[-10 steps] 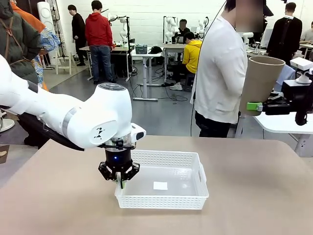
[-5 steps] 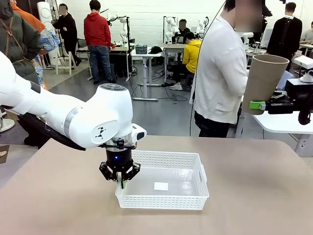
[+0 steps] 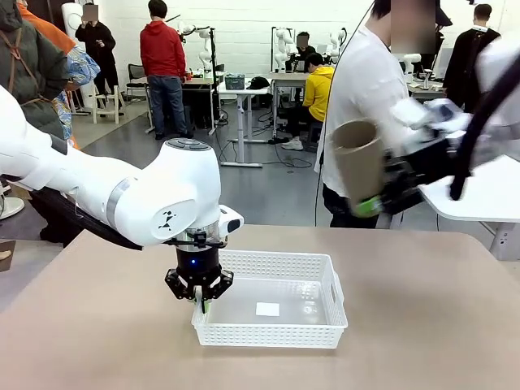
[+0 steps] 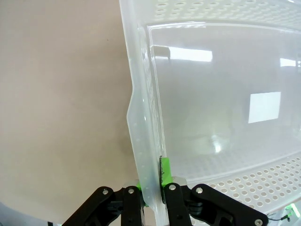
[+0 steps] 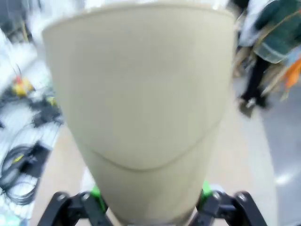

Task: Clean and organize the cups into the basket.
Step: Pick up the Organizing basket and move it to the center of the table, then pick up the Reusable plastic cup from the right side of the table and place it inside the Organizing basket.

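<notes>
With the left gripper [image 4: 149,188] jaws pinching the basket [image 3: 276,329] wall, the right gripper [image 5: 150,200] jaws, clamped on the tan cup [image 3: 358,162], should next lower it inside.

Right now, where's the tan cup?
Front view, right of centre: the tan cup is up in the air in the right tool, higher than the basket and to its right, in front of the person in white.

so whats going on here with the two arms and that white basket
The left gripper is clamped on the left wall of the basket, which sits on the table. The right gripper holds the tan cup in the air beyond the table's far right side, mouth up and slightly tilted. No cup is in the basket yet; its floor carries just a white label.
</notes>
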Controlling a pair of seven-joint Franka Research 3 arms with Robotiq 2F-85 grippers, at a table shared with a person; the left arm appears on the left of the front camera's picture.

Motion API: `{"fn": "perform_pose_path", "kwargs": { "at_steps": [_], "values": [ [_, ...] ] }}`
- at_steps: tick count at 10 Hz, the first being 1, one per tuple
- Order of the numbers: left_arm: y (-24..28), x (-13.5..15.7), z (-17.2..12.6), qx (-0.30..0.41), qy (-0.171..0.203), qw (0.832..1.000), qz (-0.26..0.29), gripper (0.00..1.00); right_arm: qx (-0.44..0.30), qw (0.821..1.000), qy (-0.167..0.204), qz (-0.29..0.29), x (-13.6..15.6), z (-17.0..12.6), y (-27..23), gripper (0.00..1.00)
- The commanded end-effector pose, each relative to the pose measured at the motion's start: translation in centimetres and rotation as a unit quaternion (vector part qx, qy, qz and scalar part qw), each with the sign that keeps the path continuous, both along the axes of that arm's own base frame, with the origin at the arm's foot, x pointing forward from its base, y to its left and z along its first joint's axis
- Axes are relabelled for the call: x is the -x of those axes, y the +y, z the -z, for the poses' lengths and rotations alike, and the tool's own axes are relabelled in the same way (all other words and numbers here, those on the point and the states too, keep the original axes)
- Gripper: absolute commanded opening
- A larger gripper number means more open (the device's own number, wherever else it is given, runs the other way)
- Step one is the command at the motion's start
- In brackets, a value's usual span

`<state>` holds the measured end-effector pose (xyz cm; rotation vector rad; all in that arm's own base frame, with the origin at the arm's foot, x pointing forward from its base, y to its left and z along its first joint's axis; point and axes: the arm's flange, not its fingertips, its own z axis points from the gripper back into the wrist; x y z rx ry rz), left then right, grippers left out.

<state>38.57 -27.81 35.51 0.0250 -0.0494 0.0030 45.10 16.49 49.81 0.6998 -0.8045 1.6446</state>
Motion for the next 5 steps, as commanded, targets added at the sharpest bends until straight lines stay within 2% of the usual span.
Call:
{"fn": "perform_pose_path", "kwargs": {
  "at_steps": [1,3,5],
  "values": [
    [-0.2,0.2,-0.1,-0.001,-0.002,1.000,-0.001,0.00,0.196,0.980,-0.010,-0.035,1.1,3.2,6.8,0.77],
    [-0.2,0.2,-0.1,-0.001,-0.002,1.000,-0.001,0.00,0.277,0.959,-0.011,-0.062,2.4,5.9,10.9,0.77],
    [-0.2,0.2,-0.1,-0.001,-0.002,1.000,-0.001,0.00,0.324,0.943,-0.021,-0.078,3.2,7.6,13.0,0.77]
  ]
}}
